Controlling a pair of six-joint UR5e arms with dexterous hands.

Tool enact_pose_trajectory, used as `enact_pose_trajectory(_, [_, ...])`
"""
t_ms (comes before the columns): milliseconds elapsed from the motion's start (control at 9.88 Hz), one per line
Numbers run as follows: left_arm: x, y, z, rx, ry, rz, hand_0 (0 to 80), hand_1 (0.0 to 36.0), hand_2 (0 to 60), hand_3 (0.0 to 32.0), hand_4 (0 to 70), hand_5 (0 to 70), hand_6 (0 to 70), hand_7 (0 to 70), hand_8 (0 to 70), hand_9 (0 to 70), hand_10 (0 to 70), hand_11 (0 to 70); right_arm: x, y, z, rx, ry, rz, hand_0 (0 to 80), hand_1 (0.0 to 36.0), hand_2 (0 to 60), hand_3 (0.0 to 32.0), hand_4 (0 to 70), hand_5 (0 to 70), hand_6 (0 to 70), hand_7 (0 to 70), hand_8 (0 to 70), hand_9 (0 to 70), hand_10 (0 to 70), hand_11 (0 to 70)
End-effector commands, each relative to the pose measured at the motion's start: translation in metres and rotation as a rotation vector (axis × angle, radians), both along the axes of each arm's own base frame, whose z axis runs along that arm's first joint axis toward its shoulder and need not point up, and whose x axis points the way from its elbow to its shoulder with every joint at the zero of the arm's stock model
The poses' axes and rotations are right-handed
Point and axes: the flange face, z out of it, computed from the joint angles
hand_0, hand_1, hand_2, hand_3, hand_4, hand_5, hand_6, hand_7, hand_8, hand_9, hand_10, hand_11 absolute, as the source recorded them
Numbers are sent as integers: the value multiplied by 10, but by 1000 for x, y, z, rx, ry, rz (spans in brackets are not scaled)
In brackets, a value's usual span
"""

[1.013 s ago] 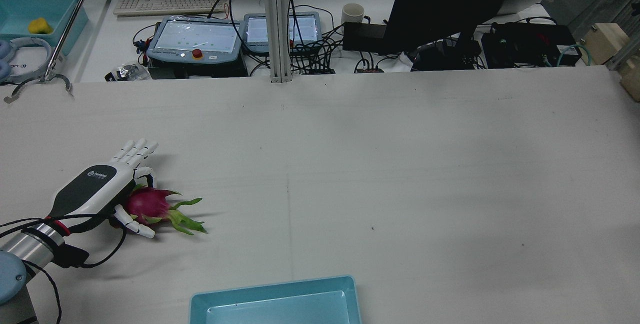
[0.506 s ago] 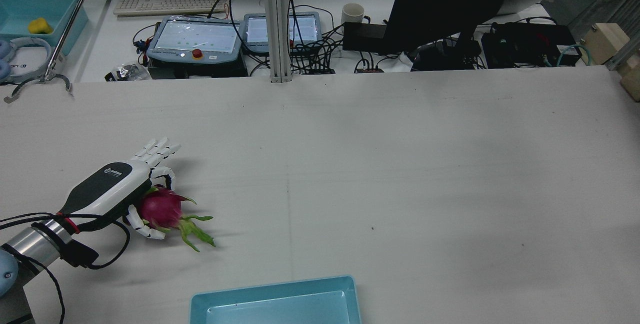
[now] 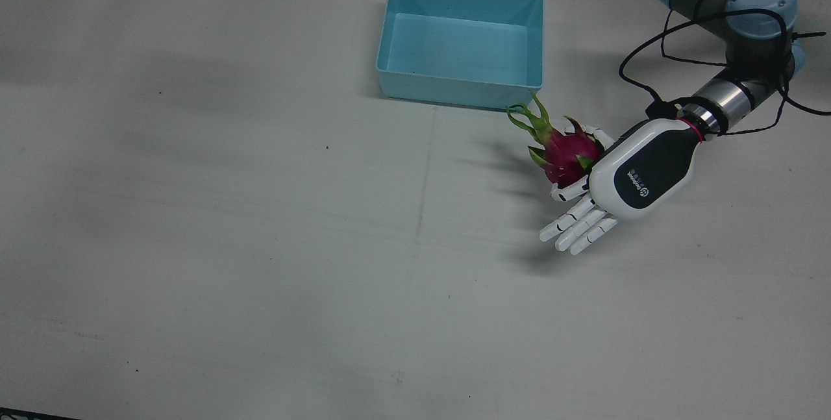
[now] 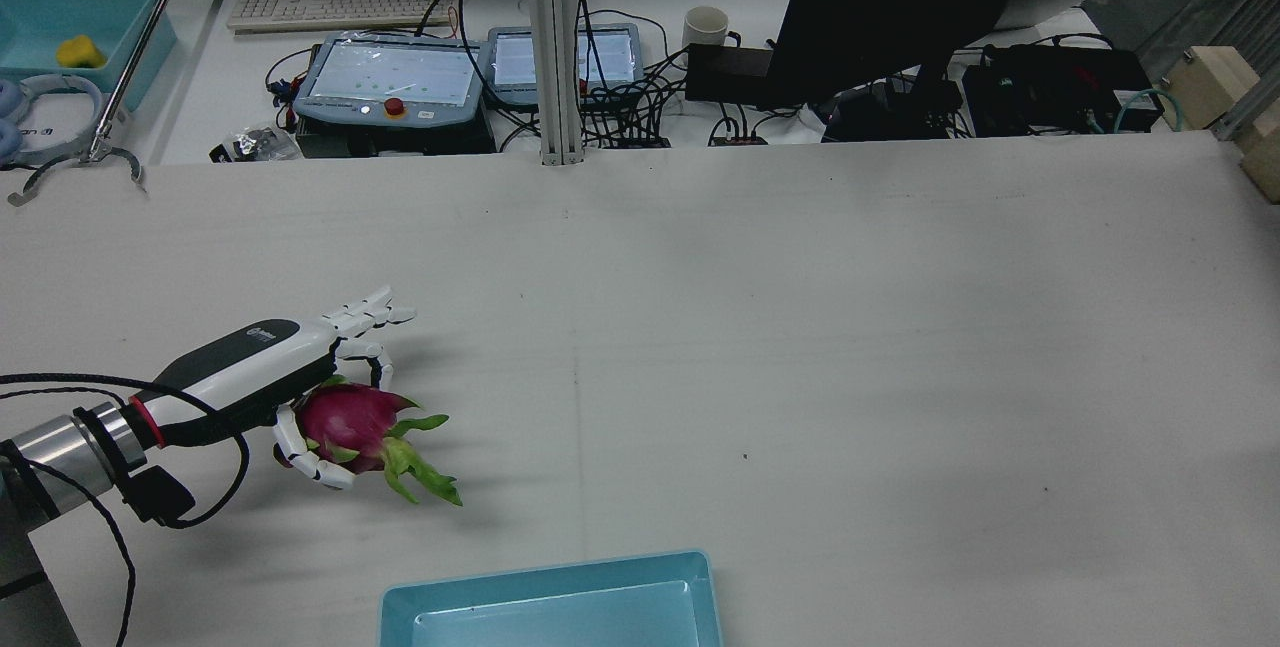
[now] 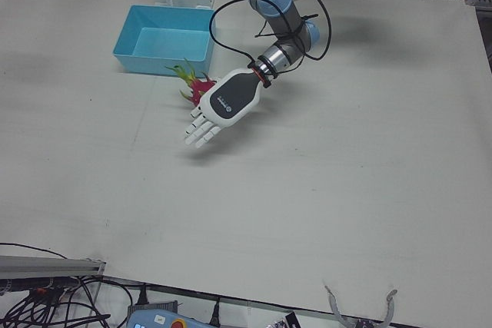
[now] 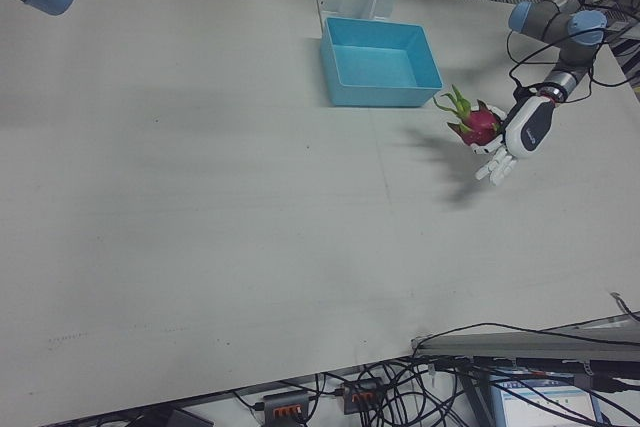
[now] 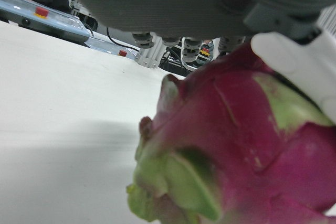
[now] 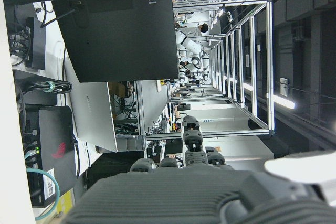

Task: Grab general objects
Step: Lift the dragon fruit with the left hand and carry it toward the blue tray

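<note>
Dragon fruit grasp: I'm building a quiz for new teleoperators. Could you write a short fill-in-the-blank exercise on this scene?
1. The dragon fruit is held by the robot's ____ hand.
2. The fruit's leafy green tip points toward the ____ bin.
3. Inside, that bin holds ____.
4. In the rear view, the hand's uppermost fingers are stretched ____, not curled around the fruit.

Missing words: left; blue; nothing; straight

table: matt white | bin: smooth plastic | left hand: glossy plastic
</note>
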Motion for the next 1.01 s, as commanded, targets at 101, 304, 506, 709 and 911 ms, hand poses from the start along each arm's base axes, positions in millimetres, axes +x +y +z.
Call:
enact_pose_trajectory(101, [-46,-38,-138,43,-42,194,518,360,600,0,420,580,22,189,15,23,0,7,0,0,0,0,0,0,0,0,0,0,0,0,0,0,0,0,0,0])
enact_pose_trajectory(304, [-45,-17,-140,38,-70,282,524,360,600,0,435,577,30,204,19,26,0,9,0,0,1,-1,-1,1,0,0,0,0,0,0,0,0,0,0,0,0])
enact_pose_trajectory(506, [-9,25,-143,12,-98,425,546,360,600,0,492,598,49,234,15,32,0,0,0,0,1,-1,-1,0,0,0,0,0,0,0,0,0,0,0,0,0])
enact_pose_trajectory(709, [36,73,-140,-18,-127,548,560,360,600,0,538,606,65,261,9,38,0,3,0,0,1,0,-1,1,0,0,0,0,0,0,0,0,0,0,0,0])
enact_pose_trajectory(911, [56,95,-138,-33,-136,609,577,360,600,0,551,604,63,244,3,34,0,0,0,0,1,0,-1,1,0,0,0,0,0,0,0,0,0,0,0,0])
